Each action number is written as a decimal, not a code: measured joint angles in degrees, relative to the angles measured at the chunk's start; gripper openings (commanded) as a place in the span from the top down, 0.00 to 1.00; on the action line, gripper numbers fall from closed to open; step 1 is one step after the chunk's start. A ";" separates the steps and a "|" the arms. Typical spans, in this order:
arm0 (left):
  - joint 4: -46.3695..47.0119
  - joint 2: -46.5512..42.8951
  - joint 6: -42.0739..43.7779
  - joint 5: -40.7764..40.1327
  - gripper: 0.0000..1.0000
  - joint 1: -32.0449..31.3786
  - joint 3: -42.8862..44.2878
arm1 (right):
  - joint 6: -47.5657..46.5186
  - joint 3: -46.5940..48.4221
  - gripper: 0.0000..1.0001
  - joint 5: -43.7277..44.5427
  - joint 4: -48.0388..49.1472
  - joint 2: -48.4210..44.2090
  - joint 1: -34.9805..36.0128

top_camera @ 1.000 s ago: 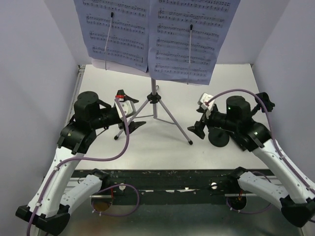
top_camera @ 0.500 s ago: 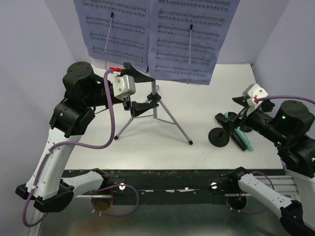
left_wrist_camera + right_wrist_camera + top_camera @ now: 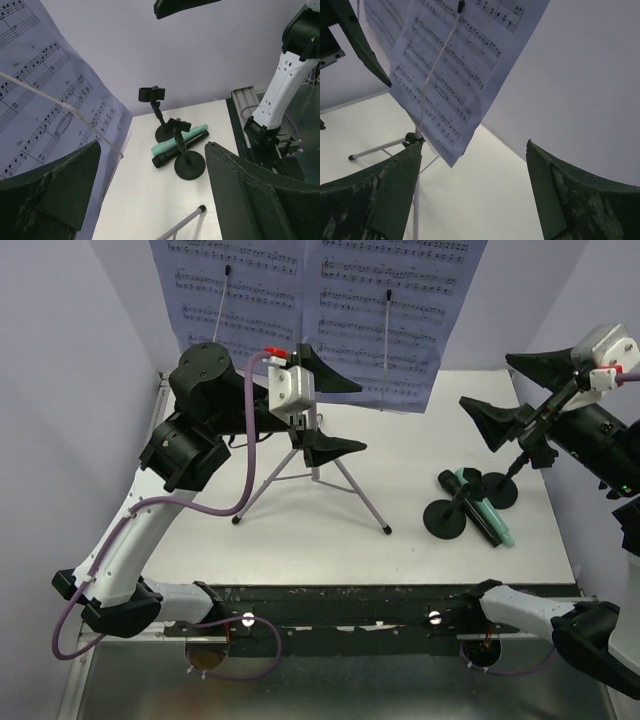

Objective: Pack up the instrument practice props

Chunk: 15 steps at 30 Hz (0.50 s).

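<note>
Pages point(image 3: 375, 320) are hung upright just past left hand point(image 3: 345, 417), held apart and nearer; right hand point(image 3: 492, 388), also apart, is raised off to their right.

Found the tripod stand point(image 3: 362, 498) set on the table point(image 3: 300, 555), about midway across. Saw the sheet-music pages point(image 3: 385, 320) mounted side by side at its top. Noted the nearer clip holder point(image 3: 447, 519) upright to the stand's right, just past its right foot, and the farther clip holder point(image 3: 500, 490) further right and a little behind. Spotted the microphone point(image 3: 488, 517) lying flat between those two bases, likewise right of the stand.
</note>
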 measured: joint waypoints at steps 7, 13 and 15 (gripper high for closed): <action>5.44 5.31 -5.70 -5.49 0.02 -1.01 2.75 | 6.29 12.00 0.17 -7.76 2.62 10.56 -2.29; 8.61 7.26 -9.60 -8.87 0.01 -0.98 3.26 | 12.35 9.51 0.15 -13.09 7.48 12.92 -3.37; 9.60 7.58 -10.64 -9.53 0.01 -0.98 3.54 | 14.12 8.66 0.15 -13.90 9.64 13.16 -3.69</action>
